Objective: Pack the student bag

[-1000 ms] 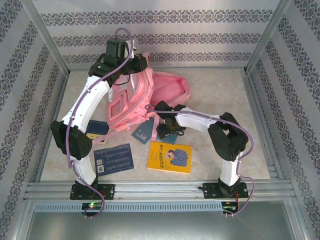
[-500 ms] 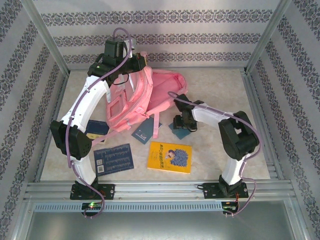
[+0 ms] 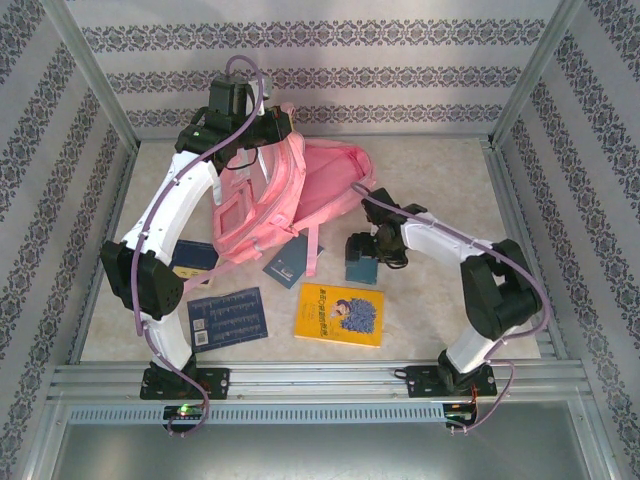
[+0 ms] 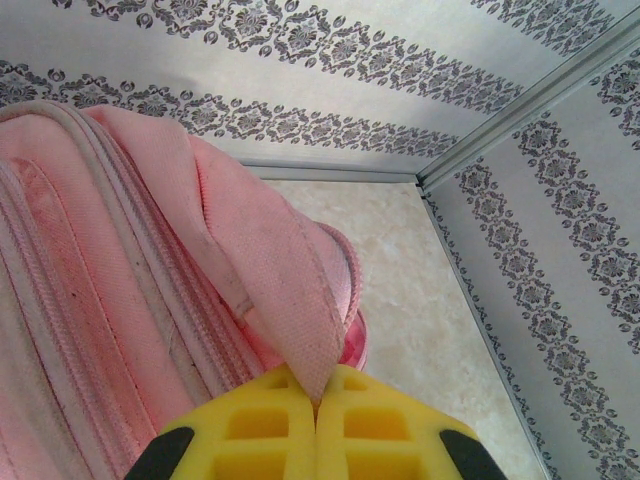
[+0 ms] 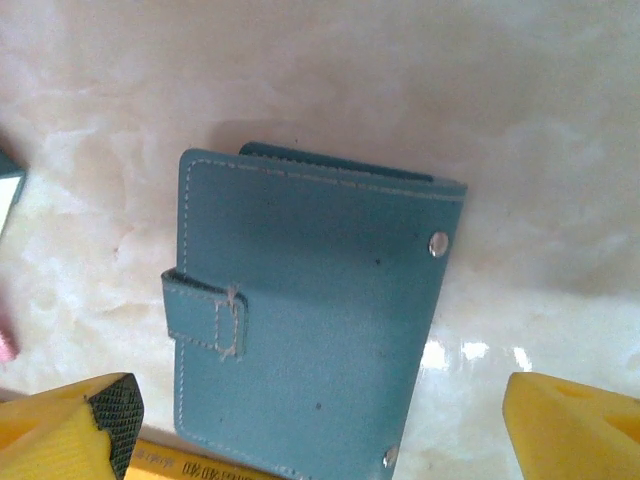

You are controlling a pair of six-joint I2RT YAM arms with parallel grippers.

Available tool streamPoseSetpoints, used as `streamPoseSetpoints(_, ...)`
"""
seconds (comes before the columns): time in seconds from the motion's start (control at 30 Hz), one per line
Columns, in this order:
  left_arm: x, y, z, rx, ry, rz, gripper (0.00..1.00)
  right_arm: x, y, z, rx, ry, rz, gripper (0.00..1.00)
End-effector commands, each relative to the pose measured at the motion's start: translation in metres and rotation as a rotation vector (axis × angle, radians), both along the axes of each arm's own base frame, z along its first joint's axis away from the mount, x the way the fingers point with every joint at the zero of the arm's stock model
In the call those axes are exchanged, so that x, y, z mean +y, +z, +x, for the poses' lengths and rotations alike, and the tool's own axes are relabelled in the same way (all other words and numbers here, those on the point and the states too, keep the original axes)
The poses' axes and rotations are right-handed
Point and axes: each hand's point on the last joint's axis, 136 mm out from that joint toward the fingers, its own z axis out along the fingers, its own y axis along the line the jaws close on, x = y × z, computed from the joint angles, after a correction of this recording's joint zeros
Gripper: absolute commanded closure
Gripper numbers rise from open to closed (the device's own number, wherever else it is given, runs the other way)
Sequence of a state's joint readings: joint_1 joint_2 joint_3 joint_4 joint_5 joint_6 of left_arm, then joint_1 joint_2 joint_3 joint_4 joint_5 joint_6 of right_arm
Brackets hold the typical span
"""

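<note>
- Since the earlier frame the right arm has swung away from the student bag [image 3: 295,190] toward the right of the top view. Its claw [image 5: 320,420] now hangs over a teal wallet [image 5: 310,320]. The left arm and the bag look unchanged.
- The right claw stands wide, one yellow finger at each lower corner of the wrist view, the wallet between them and nothing held.
- The left claw [image 4: 315,395] is pinched tight on a pink strap [image 4: 285,290], holding up the bag in the upper left-centre of the top view.
- Risk: the wallet lies flat and thin on a glossy surface, so the fingers could skid over it or push it along instead of lifting it.
- Risk: a yellow book [image 3: 340,314] lies just beside the wallet's lower edge, so a low closing grip might catch or shift it too.
- Risk: only the strap is gripped, and if the fabric slips the bag would likely sag and be harder to fill.
- The desk [image 3: 450,180] is pale, marbled and shiny. A blue book [image 3: 227,317] lies at lower left, and a dark booklet [image 3: 290,262] touches the bag's lower edge.
- Striped, ornamented wallpaper panels in metal framing close off three sides.
</note>
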State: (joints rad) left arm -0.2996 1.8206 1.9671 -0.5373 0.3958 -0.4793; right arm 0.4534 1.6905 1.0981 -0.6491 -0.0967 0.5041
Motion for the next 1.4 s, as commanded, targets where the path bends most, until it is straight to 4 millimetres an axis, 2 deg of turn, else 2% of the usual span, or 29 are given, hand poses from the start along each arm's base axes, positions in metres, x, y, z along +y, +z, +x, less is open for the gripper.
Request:
streamPoseSetpoints(0.0, 0.004, 0.053, -0.008, -0.14, -0.007, -0.061, 1.0, -0.008, -0.016, -0.006, 0.092, 0.019, -0.065, 0.06)
streamPoseSetpoints(0.13, 0.004, 0.05, -0.009, -0.134, -0.011, -0.061, 1.0, 0.001, -0.021, -0.007, 0.124, -0.068, -0.01, 0.02)
streamPoseSetpoints(0.27, 0.003, 0.049, -0.01, -0.131, -0.015, -0.065, 1.0, 0.004, -0.031, -0.011, 0.147, -0.094, -0.024, 0.07)
streamPoseSetpoints(0.5, 0.003, 0.05, -0.01, -0.133, -0.016, -0.067, 1.0, -0.002, -0.053, -0.018, 0.187, -0.089, -0.103, 0.31)
streamPoseSetpoints(0.63, 0.003, 0.049, -0.011, -0.131, -0.018, -0.069, 1.0, 0.002, -0.05, -0.016, 0.184, -0.097, -0.082, 0.49)
streamPoseSetpoints(0.77, 0.003, 0.049, -0.011, -0.129, -0.018, -0.072, 1.0, 0.002, -0.028, -0.009, 0.117, -0.097, -0.063, 0.68)
streamPoseSetpoints(0.97, 0.0, 0.05, -0.012, -0.134, -0.032, -0.075, 1.0, -0.003, 0.01, -0.007, 0.018, -0.092, -0.039, 0.72)
streamPoseSetpoints(1.07, -0.001, 0.05, -0.012, -0.134, -0.039, -0.078, 1.0, -0.009, 0.035, -0.003, -0.06, -0.091, -0.043, 0.75)
streamPoseSetpoints(1.17, -0.002, 0.05, -0.012, -0.134, -0.05, -0.081, 1.0, -0.017, 0.068, 0.004, -0.153, -0.096, -0.06, 0.75)
streamPoseSetpoints(1.37, -0.015, 0.05, -0.019, -0.137, -0.102, -0.082, 1.0, -0.029, 0.154, 0.027, -0.386, -0.133, -0.065, 0.75)
